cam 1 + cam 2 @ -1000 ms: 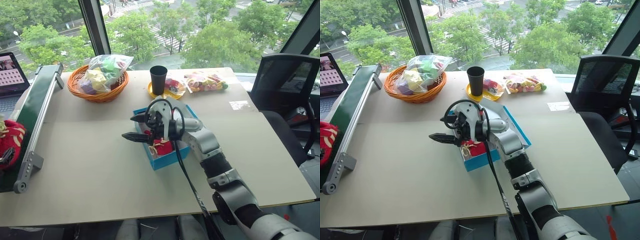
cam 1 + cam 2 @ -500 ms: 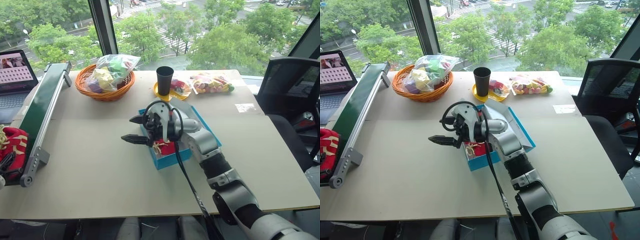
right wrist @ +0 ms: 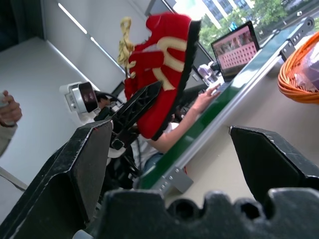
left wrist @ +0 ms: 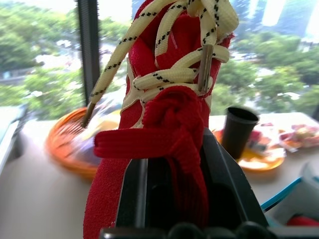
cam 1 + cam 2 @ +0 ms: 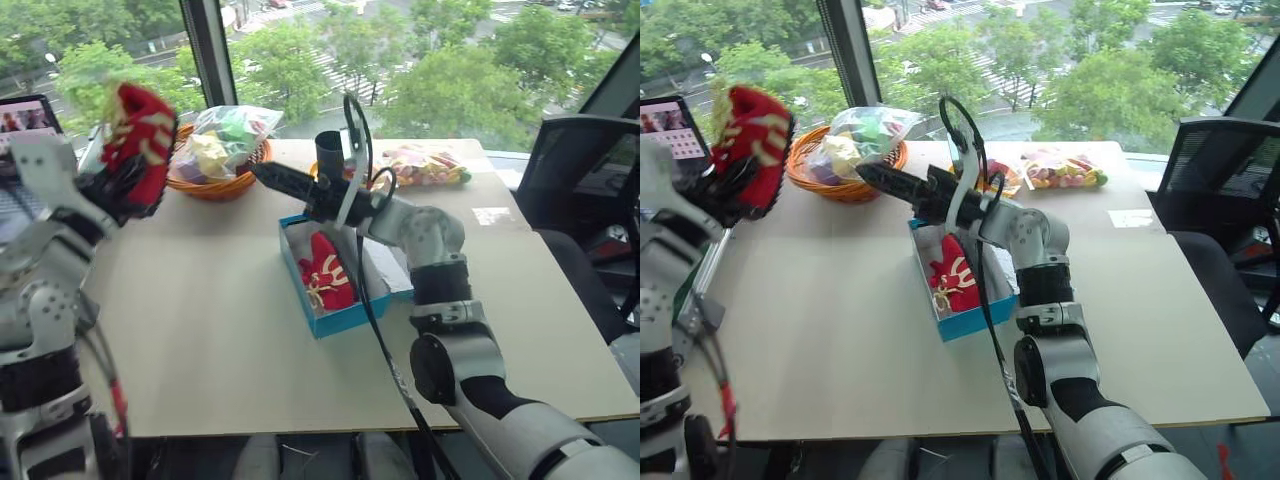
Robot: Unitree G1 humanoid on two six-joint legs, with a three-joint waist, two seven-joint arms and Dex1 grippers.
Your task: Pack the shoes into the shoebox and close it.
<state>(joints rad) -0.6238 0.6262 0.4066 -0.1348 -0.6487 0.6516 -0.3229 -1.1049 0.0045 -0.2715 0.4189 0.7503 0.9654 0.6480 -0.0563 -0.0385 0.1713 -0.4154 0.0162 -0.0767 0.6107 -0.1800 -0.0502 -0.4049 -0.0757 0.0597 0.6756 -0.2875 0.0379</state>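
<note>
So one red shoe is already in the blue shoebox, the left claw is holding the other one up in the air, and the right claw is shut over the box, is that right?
Not quite: the right claw is open, its fingers wide apart in the right wrist view. The rest holds: one red shoe lies in the blue shoebox, and the left claw holds the other shoe up in the air.

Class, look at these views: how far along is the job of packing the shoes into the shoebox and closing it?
Done: one red shoe lies inside the open shoebox. In hand: the left gripper is shut on the second shoe, held up in the air above the table's left side, away from the box. The right gripper is open and empty above the box. Left: put that shoe in, then close the lid.
</note>
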